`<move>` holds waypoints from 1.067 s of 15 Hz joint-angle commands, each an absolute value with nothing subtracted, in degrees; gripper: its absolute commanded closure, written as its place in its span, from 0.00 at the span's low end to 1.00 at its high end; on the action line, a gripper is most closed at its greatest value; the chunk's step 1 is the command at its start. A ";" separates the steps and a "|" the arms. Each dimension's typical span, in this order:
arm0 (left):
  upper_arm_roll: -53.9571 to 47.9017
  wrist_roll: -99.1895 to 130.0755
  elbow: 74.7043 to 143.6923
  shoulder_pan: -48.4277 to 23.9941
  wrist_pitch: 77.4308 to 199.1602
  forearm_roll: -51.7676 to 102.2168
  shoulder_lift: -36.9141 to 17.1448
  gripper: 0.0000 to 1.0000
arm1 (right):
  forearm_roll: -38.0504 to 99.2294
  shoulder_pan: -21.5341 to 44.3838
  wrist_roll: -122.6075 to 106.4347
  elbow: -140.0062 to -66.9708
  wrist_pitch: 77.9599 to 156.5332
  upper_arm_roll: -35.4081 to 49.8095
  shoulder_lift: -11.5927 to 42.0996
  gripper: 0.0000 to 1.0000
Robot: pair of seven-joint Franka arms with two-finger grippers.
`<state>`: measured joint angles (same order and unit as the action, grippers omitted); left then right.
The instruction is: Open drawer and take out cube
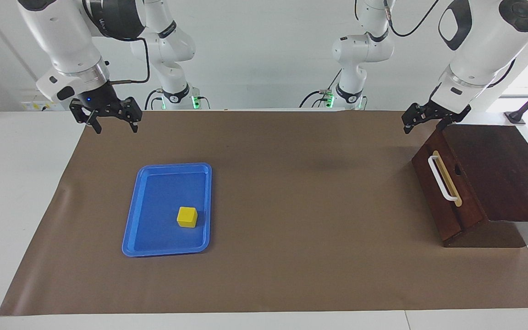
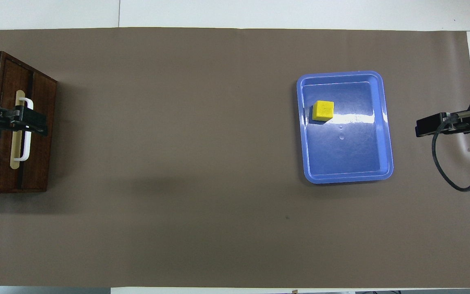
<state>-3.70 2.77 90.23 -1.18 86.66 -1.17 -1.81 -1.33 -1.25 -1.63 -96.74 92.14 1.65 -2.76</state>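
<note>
The drawer (image 1: pixel 445 208) sits in a dark wooden box (image 1: pixel 502 169) at the left arm's end of the table. Its front (image 2: pixel 41 134) is pushed in and none of the inside shows. A white bar handle (image 1: pixel 442 179) (image 2: pixel 26 141) runs along the front. The yellow cube (image 1: pixel 187 217) (image 2: pixel 323 110) lies in a blue tray (image 1: pixel 129 238) (image 2: pixel 388 134) toward the right arm's end. My left gripper (image 1: pixel 424 124) (image 2: pixel 31 120) hangs open above the box by the handle and touches nothing. My right gripper (image 1: pixel 116 130) (image 2: pixel 420 127) is open and empty over the mat's edge beside the tray.
A brown mat (image 1: pixel 291 206) covers most of the white table (image 1: pixel 16 183). A black cable (image 2: pixel 443 171) loops off the right arm's wrist. The two arm bases (image 1: pixel 177 96) stand at the table's edge nearest the robots.
</note>
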 commanded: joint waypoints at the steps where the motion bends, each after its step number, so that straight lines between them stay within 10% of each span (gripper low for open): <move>1: -3.60 2.02 90.97 -1.14 86.57 -0.26 -0.88 0.00 | 0.44 -2.28 -0.79 -97.38 90.00 2.29 -3.69 0.00; 16: -3.60 1.93 91.14 -1.14 87.36 0.09 -0.79 0.00 | 0.00 -2.20 -1.94 -97.56 90.79 1.85 -3.96 0.00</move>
<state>-3.72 2.70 90.23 -1.18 86.76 -1.07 -1.80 0.54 -1.25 -1.61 -96.74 90.54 1.28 -3.10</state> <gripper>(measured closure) 0.000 0.000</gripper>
